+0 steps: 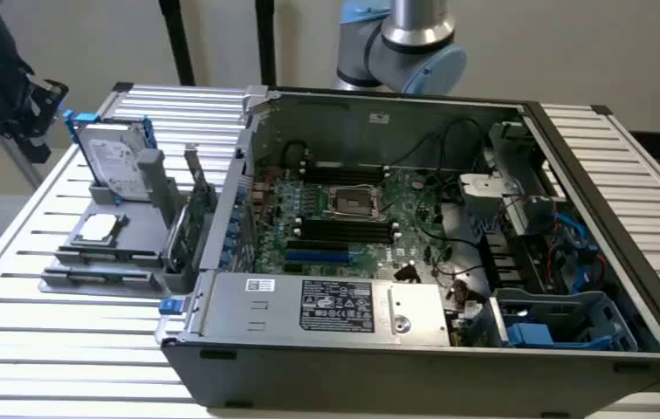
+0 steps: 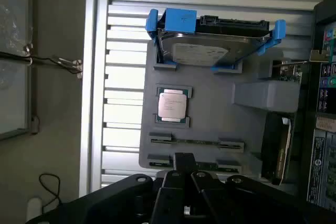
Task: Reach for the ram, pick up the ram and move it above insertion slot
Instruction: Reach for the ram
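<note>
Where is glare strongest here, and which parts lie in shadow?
Wrist view: the table slats beside the grey tray glare almost white, the gripper is a dark shape. Exterior view: light is soft and even, the computer case is shaded inside.

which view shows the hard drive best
Wrist view: the hard drive is close, label facing the camera. The exterior view shows it farther off, standing on the grey holder at the exterior view's left.

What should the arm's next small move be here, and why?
Probably lower the gripper toward the ram. The wrist view looks down on the gray tray, where the ram sits in its holder, well below the gripper tip but not yet grasped.
</note>
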